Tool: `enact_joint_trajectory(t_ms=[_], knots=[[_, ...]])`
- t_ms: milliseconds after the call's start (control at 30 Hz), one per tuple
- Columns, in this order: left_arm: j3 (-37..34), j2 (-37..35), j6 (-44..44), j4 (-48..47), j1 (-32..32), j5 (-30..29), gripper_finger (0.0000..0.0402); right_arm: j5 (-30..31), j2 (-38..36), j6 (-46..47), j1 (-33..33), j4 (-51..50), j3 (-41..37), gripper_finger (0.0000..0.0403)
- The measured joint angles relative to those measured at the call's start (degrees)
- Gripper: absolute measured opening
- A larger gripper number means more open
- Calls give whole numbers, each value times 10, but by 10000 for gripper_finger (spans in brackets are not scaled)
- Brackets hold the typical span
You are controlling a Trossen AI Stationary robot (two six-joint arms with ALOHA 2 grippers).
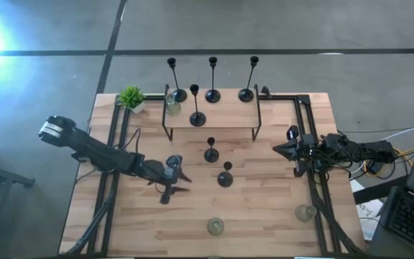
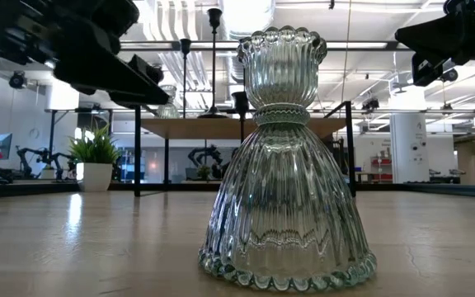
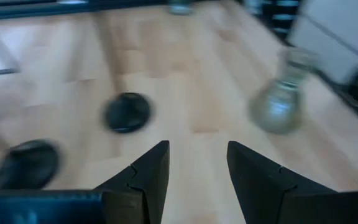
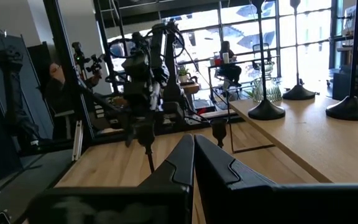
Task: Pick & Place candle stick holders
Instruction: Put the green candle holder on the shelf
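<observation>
Several tall black candle stick holders (image 1: 213,79) stand on their round bases on a raised shelf (image 1: 228,114) at the table's far middle, with a glass one (image 1: 172,105) beside them. Two short black holders (image 1: 210,152) (image 1: 225,177) stand on the table in the middle. Two glass holders (image 1: 215,226) (image 1: 305,212) stand near the front edge. My left gripper (image 1: 182,183) (image 3: 197,149) hovers open just left of the short black holders (image 3: 127,112), with nothing between its fingers. My right gripper (image 1: 277,149) (image 4: 193,140) waits shut at the table's right side.
A small potted plant (image 1: 130,97) stands at the far left corner. Dark rails (image 1: 113,144) run along the table's left and right sides. Cables (image 1: 379,155) lie beyond the right edge. In the low view a glass holder (image 2: 287,165) stands close to the camera.
</observation>
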Motion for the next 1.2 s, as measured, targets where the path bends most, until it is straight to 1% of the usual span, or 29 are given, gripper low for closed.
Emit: enact_joint_trajectory(t_ms=[100, 200, 267, 367, 533, 800, 1033, 1200], knots=[[4, 11, 17, 2, 1, 41, 165, 0, 0, 0, 0, 0, 0, 8], [9, 34, 40, 12, 3, 55, 165, 0, 0, 1, 0, 0, 0, 8], [17, 55, 47, 15, 5, 67, 165, 0, 0, 0, 0, 0, 0, 8], [30, 97, 47, 31, 8, 102, 165, 0, 0, 1, 0, 0, 0, 8], [68, 164, 61, 46, 6, 158, 165, 0, 0, 1, 0, 0, 0, 8], [128, 237, 100, 70, -13, 249, 165, 0, 0, 0, 0, 0, 0, 8], [176, 291, 120, 83, -34, 256, 165, 0, 0, 0, 0, 0, 0, 8], [205, 314, 115, 81, -37, 252, 165, 0, 0, 0, 0, 0, 0, 8]])
